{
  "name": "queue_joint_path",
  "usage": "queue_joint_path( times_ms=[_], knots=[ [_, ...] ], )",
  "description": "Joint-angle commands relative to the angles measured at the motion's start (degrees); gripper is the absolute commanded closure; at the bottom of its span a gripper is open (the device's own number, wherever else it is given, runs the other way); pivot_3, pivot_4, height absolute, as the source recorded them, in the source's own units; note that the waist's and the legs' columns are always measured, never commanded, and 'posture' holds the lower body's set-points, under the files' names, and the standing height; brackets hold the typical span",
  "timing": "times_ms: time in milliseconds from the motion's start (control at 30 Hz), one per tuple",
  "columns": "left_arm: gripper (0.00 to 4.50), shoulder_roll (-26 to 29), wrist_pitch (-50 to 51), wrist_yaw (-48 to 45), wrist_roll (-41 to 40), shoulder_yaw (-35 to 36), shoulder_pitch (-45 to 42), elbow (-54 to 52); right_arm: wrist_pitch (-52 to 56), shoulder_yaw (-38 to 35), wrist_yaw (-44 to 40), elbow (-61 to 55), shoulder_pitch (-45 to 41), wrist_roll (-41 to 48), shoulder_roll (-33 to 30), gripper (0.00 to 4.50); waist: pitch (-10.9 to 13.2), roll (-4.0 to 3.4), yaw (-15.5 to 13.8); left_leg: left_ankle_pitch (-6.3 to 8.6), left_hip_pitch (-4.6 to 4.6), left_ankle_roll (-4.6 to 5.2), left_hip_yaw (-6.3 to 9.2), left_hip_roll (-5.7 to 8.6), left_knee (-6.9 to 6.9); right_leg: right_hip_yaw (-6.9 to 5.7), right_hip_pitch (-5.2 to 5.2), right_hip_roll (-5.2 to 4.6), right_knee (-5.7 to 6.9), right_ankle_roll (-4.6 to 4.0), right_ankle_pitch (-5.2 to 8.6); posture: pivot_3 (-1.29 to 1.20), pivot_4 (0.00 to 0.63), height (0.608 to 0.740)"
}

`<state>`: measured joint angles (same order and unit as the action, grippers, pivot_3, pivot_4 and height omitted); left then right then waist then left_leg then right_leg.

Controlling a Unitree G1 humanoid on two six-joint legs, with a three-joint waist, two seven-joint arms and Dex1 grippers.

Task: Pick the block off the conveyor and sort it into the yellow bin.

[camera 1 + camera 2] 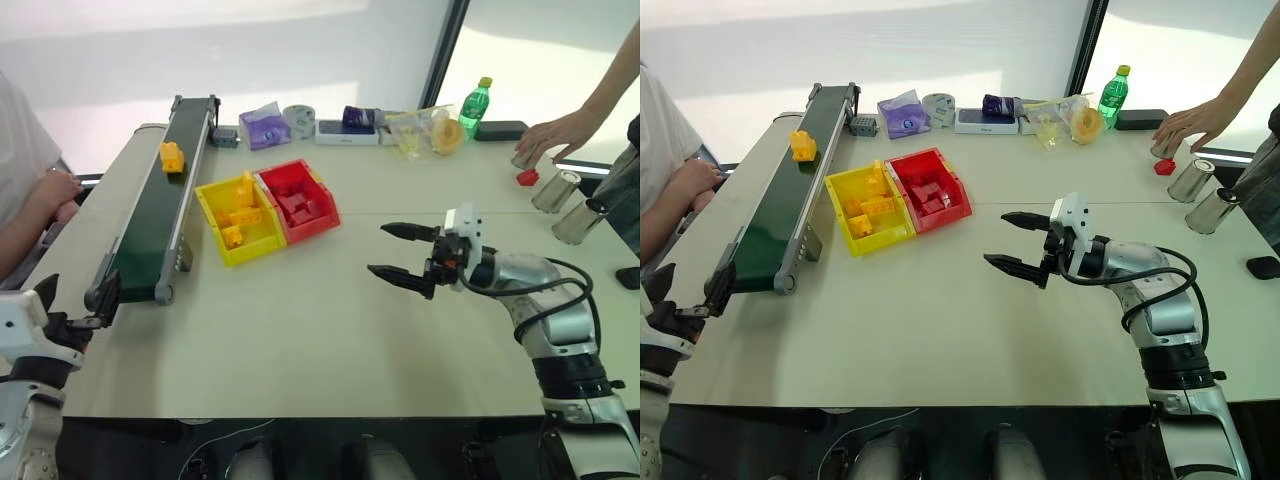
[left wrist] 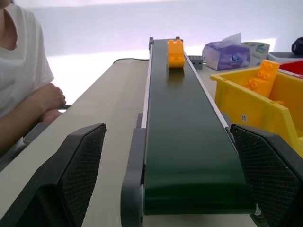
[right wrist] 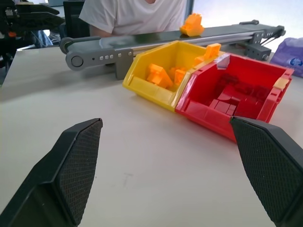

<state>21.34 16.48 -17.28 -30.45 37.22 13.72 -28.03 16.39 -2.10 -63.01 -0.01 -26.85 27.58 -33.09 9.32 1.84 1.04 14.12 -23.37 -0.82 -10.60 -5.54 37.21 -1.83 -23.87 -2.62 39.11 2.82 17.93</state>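
My left claw (image 2: 165, 189) waits wide open at the conveyor (image 1: 150, 225) end. The block (image 1: 172, 157) is far up; I might snap too early and miss.

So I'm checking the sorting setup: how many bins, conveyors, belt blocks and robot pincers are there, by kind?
Yellow bin: 1
Red bin: 1
Conveyor: 1
Block on the belt: 1
Pincers, left pincer and right pincer, both open: 2
Total: 6
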Motion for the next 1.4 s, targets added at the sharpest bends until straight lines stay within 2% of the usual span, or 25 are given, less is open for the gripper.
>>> queue_joint_path(
  times_ms=[33, 467, 833, 967, 1167, 1367, 1400],
  knots=[
    [0.05, 0.79, -1.06, 0.24, 0.18, 0.24, -0.28, -1.04, -1.15, -0.65, -0.10, -2.39, -0.34, 0.38, -0.21, 0.00, 0.00, 0.00, -0.01, 0.00, 0.00, 0.00, 0.00, 0.00, 0.00, 0.00, 0.00, 0.00, 0.00, 0.00, 0.00, 0.00, 0.150, 0.740],
    [0.05, 2.60, 2.55, 2.96, 0.54, -2.48, -4.76, -0.21, -4.47, -0.63, -1.57, 0.81, -0.02, -0.45, 0.12, 0.00, 0.00, 0.00, -0.05, -0.02, 0.00, -0.03, 0.00, 0.00, 0.01, 0.00, 0.01, 0.01, 0.00, 0.00, 0.00, 0.00, 0.150, 0.740],
    [0.05, 9.98, 18.64, 8.58, 1.77, -8.08, -18.90, 4.61, -4.77, -0.42, -1.01, 0.07, 0.65, -0.52, 0.16, 0.00, 0.00, 0.00, -0.16, -0.14, 0.00, -0.23, 0.01, 0.01, -0.01, 0.00, 0.02, 0.04, 0.00, 0.01, -0.01, 0.00, 0.150, 0.740],
    [0.05, 11.45, 20.15, 8.35, 2.75, -8.26, -22.79, 7.89, -4.46, -0.47, -0.66, -0.24, 0.59, -0.44, 0.00, 0.00, 0.00, 0.00, -0.10, -0.14, 0.00, -0.24, 0.00, -0.01, -0.02, 0.00, 0.01, 0.06, 0.00, 0.01, -0.01, 0.00, 0.150, 0.740],
    [0.05, 11.02, 21.70, 8.19, 3.95, -11.35, -25.47, 10.25, -4.04, -0.52, 0.03, -1.48, 1.39, -0.15, -0.22, 0.00, 0.00, 0.00, -0.16, -0.15, 0.00, -0.25, -0.01, 0.00, -0.01, 0.00, 0.01, 0.05, 0.00, 0.02, -0.01, 0.00, 0.150, 0.740],
    [0.05, 9.82, 23.44, 8.83, 3.94, -11.21, -25.73, 11.54, -3.61, -1.16, 0.72, -2.38, 1.77, -0.02, -0.80, 0.00, 0.00, 0.00, -0.18, -0.15, 0.00, -0.25, -0.01, 0.00, -0.01, 0.00, 0.01, 0.04, 0.00, 0.02, -0.01, 0.00, 0.150, 0.740],
    [0.28, 9.86, 23.62, 8.55, 3.96, -11.53, -25.65, 11.35, -3.53, -1.17, 0.83, -2.48, 1.77, 0.03, -0.84, 0.00, 0.00, 0.00, -0.19, -0.15, 0.00, -0.25, 0.00, 0.00, -0.01, 0.00, 0.01, 0.04, 0.00, 0.02, -0.01, 0.00, 0.150, 0.740]
  ],
)
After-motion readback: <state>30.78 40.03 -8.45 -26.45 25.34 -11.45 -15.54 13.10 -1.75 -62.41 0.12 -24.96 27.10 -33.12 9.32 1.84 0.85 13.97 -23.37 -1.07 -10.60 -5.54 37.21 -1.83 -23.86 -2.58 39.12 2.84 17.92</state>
